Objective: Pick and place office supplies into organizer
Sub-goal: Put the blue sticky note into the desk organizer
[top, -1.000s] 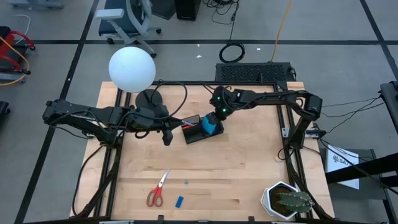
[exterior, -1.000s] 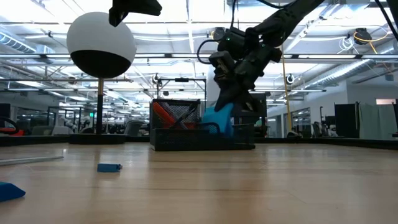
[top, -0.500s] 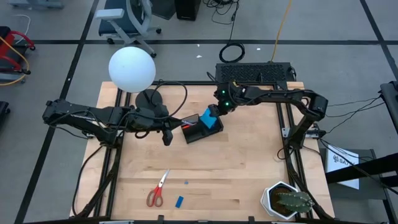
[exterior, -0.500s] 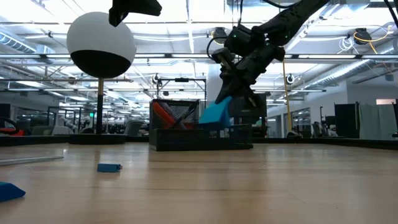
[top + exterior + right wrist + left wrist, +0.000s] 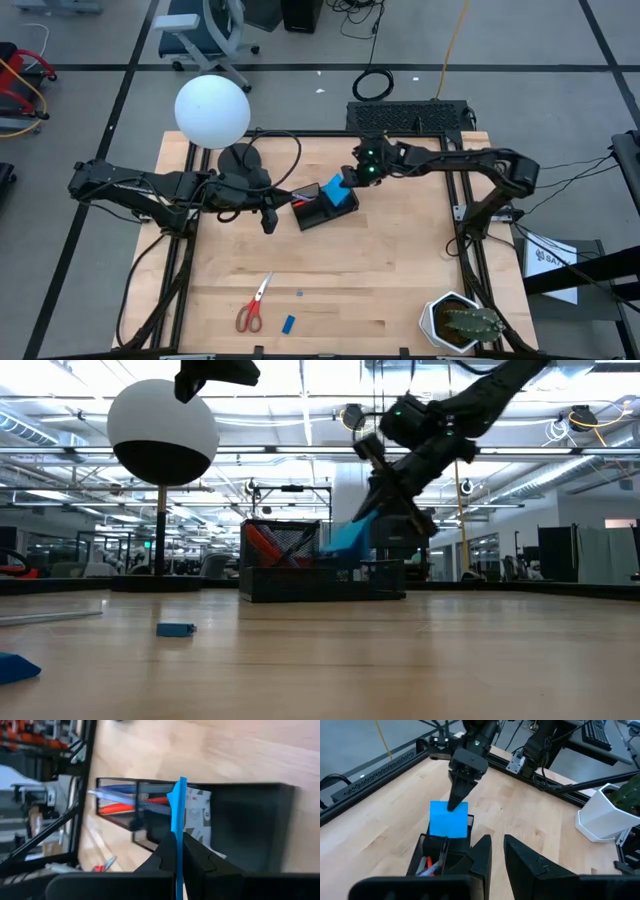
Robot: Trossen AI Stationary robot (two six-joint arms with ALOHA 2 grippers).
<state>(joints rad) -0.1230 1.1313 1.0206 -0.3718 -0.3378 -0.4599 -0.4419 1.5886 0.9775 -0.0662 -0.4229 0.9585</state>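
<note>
Centre of the high view: right gripper (image 5: 352,181) is pinched tight on the upper edge of the blue notepad (image 5: 336,192), which stands tilted over the organizer (image 5: 318,214). Left gripper (image 5: 268,221), fingers narrowly parted and empty, sits just left of the organizer.

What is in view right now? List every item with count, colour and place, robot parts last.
organizer: one, black, table centre, pens inside.
notepad: one, blue, over the organizer's right end, pinched on edge.
scissors: one pair, red handles, front left of the table.
eraser: one, blue, right of the scissors.
lamp: one, white globe on a black base, back left.
cactus: one, green in a white pot, front right corner.
left gripper: dark, beside the organizer's left end.
right gripper: dark, shut on the notepad.
</note>
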